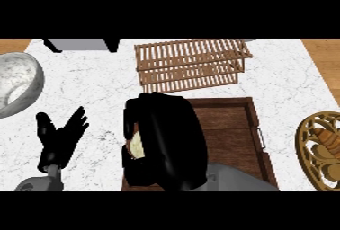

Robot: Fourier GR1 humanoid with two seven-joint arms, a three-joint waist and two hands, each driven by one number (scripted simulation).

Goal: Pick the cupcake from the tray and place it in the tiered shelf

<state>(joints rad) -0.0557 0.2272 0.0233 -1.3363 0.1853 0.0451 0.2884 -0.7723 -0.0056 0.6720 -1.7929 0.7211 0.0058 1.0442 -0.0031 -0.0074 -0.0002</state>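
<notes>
Here right hand [166,139] at frame centre, fingers curled round what seems the cupcake [137,146], over the tray [232,134]; tiered shelf [189,65] waits above. Left hand [60,134] rests open, lower left.

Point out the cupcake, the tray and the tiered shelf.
cupcake [136,146], head view: pale side showing inside the right robot hand [166,143].
tray [232,134], head view: bare wooden floor.
tiered shelf [189,56], head view: top slats.
</notes>
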